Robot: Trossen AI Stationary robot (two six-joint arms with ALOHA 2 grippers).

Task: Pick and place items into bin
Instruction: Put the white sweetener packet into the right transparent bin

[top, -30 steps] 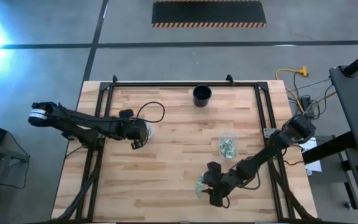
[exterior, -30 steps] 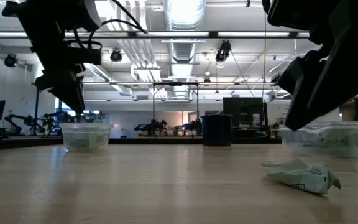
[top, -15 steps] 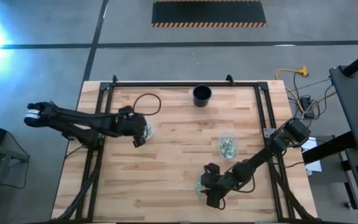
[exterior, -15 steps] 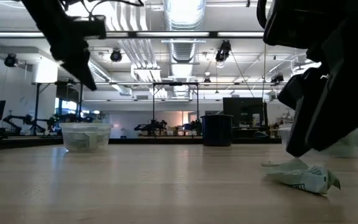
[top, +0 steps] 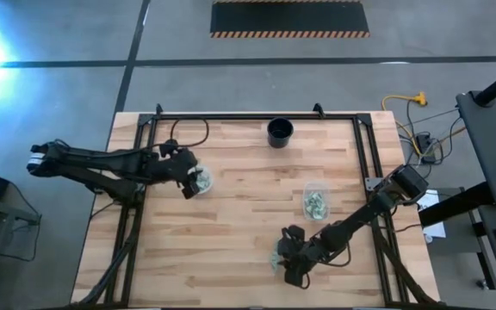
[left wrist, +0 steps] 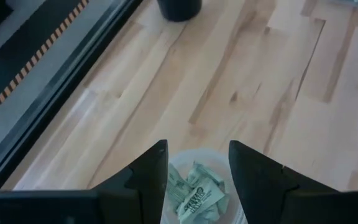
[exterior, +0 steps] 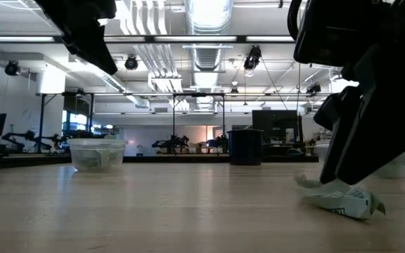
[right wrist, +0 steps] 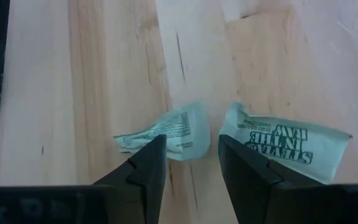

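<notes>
Two loose packets [right wrist: 185, 135] lie on the bare wood, lower centre of the high view, right under the right gripper [right wrist: 188, 165]. In the right wrist view the nearer, crumpled one sits just ahead of the finger gap, a bit toward the left finger; its long axis runs across the frame, i.e. roughly along the line joining the fingertips, so a turn of the wrist may be needed to pinch its short side. The second packet [right wrist: 284, 146], flatter, dark print on it, lies just beside the first toward frame right, apart by a thin strip of wood. Both pale green/white, thin, creased; likely to slide or fold rather than lift cleanly.

Right gripper: fingers spread, nothing between them, low over the table. It's by far the nearer arm.

Left gripper [left wrist: 197, 174]: also spread and empty, above a clear tub [left wrist: 225, 158] w/ several packets inside, left-centre of the high view, well apart from the loose pair.

Another clear tub [top: 316, 201] w/ packets sits right of centre; a dark cup [top: 280, 132] near the top edge.
</notes>
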